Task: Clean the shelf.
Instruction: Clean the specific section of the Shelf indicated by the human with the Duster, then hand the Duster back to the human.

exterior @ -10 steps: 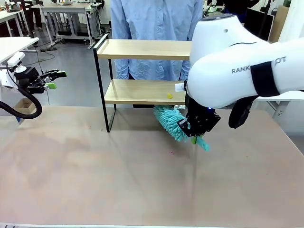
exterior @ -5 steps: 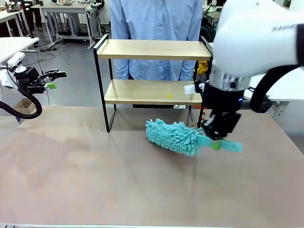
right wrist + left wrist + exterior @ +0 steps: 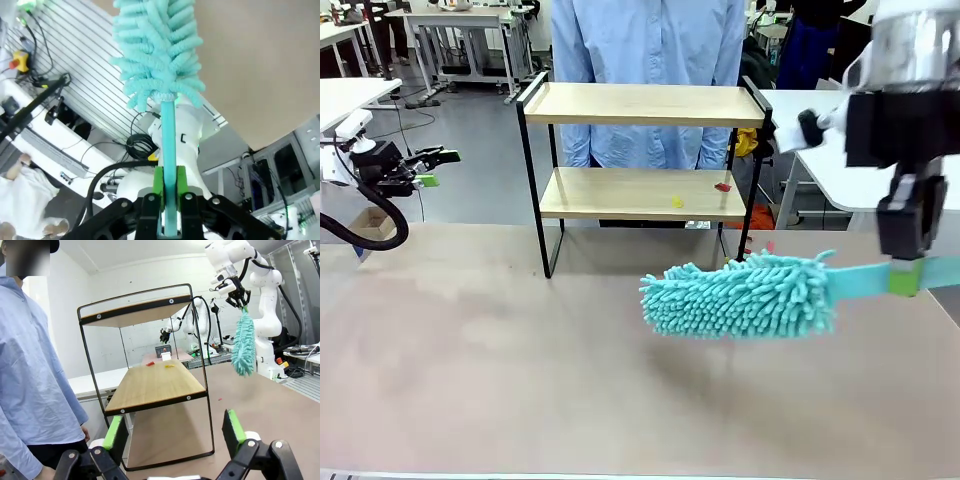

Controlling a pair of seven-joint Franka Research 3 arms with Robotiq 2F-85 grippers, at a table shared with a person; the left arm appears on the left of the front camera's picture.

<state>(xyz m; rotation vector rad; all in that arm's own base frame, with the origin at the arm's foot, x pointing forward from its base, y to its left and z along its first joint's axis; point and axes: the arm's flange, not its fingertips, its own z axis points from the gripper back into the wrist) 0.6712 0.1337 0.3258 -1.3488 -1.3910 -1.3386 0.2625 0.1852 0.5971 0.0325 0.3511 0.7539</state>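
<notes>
Duster (image 3: 740, 297) swung right, right gripper (image 3: 169, 184) clamping handle (image 3: 168, 125)

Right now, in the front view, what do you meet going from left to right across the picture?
Left gripper → shelf, at its left post → yellow scrap → red scrap → right gripper, holding the duster.

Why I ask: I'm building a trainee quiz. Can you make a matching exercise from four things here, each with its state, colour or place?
Things:
1. duster
2. left gripper
3. yellow scrap
4. right gripper

States:
a. open, holding nothing
b. lying on the lower board of the shelf
c. shut on the duster
d. teal and fluffy

Pairs: 1-d, 2-a, 3-b, 4-c
</notes>
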